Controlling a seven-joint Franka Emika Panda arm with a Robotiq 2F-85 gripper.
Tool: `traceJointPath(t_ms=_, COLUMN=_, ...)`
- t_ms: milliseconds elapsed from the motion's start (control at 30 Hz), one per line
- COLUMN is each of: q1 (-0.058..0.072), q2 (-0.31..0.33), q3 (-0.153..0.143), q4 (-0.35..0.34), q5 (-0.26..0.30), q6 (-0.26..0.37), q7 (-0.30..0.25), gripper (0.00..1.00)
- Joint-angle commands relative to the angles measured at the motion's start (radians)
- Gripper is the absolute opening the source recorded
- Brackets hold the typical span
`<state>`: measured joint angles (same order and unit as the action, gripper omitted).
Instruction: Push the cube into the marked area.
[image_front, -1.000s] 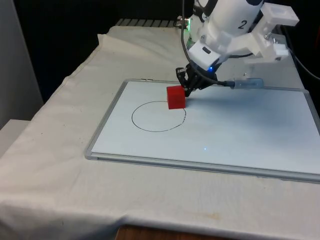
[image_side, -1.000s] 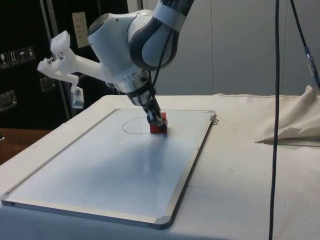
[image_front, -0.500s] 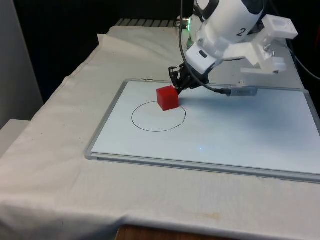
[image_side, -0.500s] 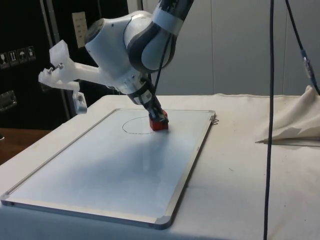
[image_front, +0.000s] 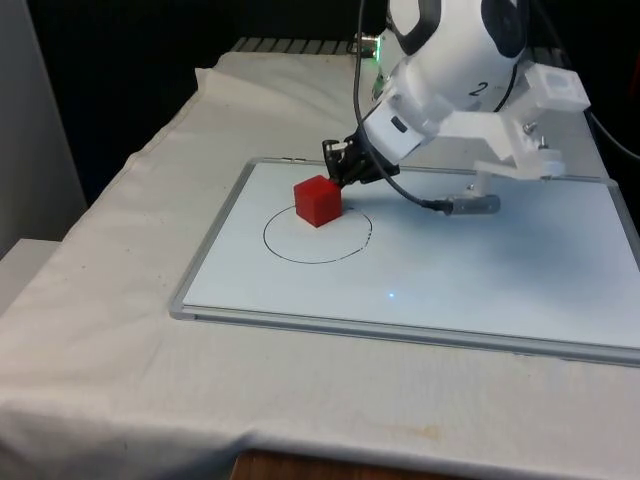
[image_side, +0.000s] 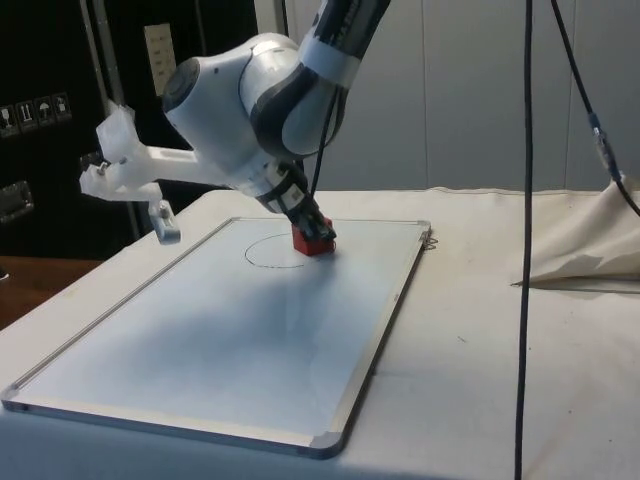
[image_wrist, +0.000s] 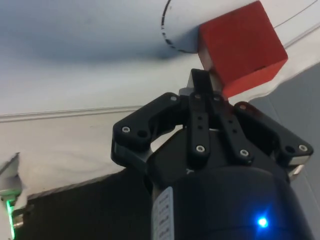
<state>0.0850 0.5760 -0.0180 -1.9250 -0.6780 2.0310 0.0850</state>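
A red cube (image_front: 318, 201) sits on the whiteboard (image_front: 480, 270), on the far rim of the drawn black circle (image_front: 317, 233) and partly inside it. My gripper (image_front: 339, 176) is shut, and its joined fingertips press on the cube's side that faces the front view's right and the far end. In the side view the gripper (image_side: 307, 221) leans low over the cube (image_side: 313, 242), beside the circle (image_side: 272, 253). The wrist view has the shut fingers (image_wrist: 201, 95) touching the cube (image_wrist: 242, 47) next to the circle's line (image_wrist: 166, 33).
The whiteboard's metal frame (image_front: 205, 247) stands slightly above the white cloth. A small clip (image_side: 430, 239) lies at the board's far corner. A fold of bunched cloth (image_side: 590, 250) lies off to one side, and a black cable (image_side: 524, 200) hangs in front of it.
The gripper has slid towards the front view's left, pushing the cube along with it along the circle's far rim. The cube has turned a little.
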Motion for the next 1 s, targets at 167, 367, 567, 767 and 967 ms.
traceJointPath(t_ms=167, q1=0.0, q2=0.022, q3=-0.008, q4=0.031, q5=-0.041, q6=-0.014, q7=-0.006, gripper=0.0)
traceJointPath(t_ms=367, q1=-0.003, q2=0.026, q3=-0.009, q4=0.062, q5=-0.034, q6=-0.006, q7=-0.025, gripper=0.0)
traceJointPath(t_ms=567, q1=-0.001, q2=0.014, q3=0.002, q4=0.075, q5=-0.015, q6=-0.005, q7=-0.024, gripper=0.0)
traceJointPath(t_ms=767, q1=-0.002, q2=0.006, q3=0.001, q4=0.075, q5=0.003, q6=-0.002, q7=-0.008, gripper=0.0)
traceJointPath(t_ms=967, q1=-0.001, q2=-0.004, q3=0.001, q4=0.076, q5=0.032, q6=0.001, q7=0.014, gripper=0.0)
